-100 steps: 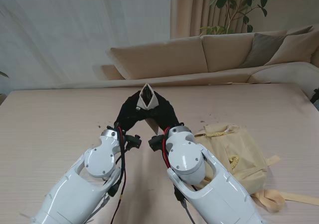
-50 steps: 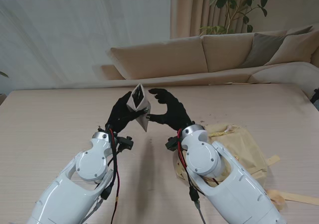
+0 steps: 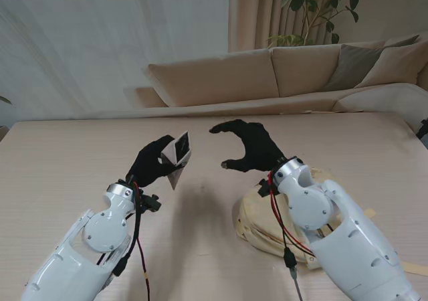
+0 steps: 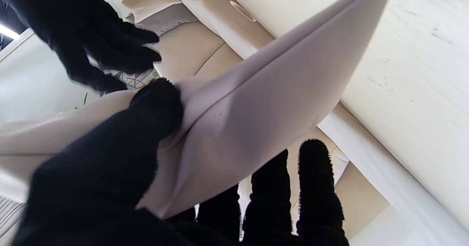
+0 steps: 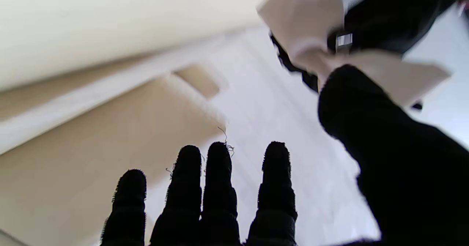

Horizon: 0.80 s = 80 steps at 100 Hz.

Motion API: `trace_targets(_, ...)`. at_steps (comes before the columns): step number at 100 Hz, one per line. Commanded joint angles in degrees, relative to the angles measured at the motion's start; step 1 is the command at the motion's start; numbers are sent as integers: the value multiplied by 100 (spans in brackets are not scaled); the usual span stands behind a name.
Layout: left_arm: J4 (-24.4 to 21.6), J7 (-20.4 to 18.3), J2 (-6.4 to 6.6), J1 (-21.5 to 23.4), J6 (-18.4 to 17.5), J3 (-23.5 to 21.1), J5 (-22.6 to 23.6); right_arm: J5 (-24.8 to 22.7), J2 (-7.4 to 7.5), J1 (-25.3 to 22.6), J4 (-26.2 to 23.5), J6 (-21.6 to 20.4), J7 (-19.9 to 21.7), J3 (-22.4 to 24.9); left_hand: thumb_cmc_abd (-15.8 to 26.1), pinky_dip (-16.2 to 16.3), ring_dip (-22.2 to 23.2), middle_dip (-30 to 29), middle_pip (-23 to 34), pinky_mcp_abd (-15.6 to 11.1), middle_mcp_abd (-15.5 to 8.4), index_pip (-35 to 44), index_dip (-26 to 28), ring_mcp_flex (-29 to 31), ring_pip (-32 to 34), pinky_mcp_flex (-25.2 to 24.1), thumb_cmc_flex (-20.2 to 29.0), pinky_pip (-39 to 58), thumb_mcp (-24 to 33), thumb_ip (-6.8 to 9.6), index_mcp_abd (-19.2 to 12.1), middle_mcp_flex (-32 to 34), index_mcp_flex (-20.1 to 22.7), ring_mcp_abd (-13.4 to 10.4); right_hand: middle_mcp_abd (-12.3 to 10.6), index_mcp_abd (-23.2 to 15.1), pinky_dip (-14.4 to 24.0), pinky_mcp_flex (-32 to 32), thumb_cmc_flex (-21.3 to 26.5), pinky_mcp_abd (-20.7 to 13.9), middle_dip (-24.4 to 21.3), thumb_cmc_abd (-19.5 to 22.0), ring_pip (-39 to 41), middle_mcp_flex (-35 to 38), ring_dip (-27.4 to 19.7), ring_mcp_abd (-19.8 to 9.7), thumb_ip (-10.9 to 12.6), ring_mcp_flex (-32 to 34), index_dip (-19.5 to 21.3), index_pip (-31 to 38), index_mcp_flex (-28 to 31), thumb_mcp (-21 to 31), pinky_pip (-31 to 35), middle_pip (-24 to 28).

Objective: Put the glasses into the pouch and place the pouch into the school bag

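Worktop, pale wood, wide. School bag: cream fabric, slumped on the worktop under the right forearm, soft, likely to collapse when fed. Pouch: pale grey, held in the air left of centre (glasses not visible); probably light, limp and smooth, best pinched near its mouth edge. Left robot hand grips the pouch, thumb on one face, fingers behind. Right robot hand released, fingers curled apart, hovering clear.
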Motion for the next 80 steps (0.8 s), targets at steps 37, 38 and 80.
trace_targets(37,22,-305,99,135,-49,-75,-282,-2224,621,-1695,-675,-537,590,1713,464,111,98,29,95,38,-26,711,48,147,28,-10,25,229,284,316,-500,167,347,32,196,1118,601,39,-889,77,-222,235,-676,-521,-242,11,-75,-312,-28,-678,-590,-462,-1338,-376)
trace_targets(38,21,-309,100,133,-46,-73,-277,-2246,613,-1744,-683,-527,519,1735,465,110,98,25,86,37,-30,712,48,144,26,-13,23,227,283,315,-502,151,348,28,210,1132,608,61,-844,96,-217,219,-664,-481,-237,36,-71,-285,-24,-660,-551,-460,-1341,-361)
trace_targets(80,68,-232,58,-56,372,172,-218,-2461,384,-3318,-1053,57,-1035,2016,471,111,102,33,69,21,-31,694,35,133,16,-36,73,224,235,283,-497,134,346,25,317,1432,1118,304,-867,148,-85,340,-370,-317,-183,153,-41,-218,-104,-360,-417,-575,-1818,-125)
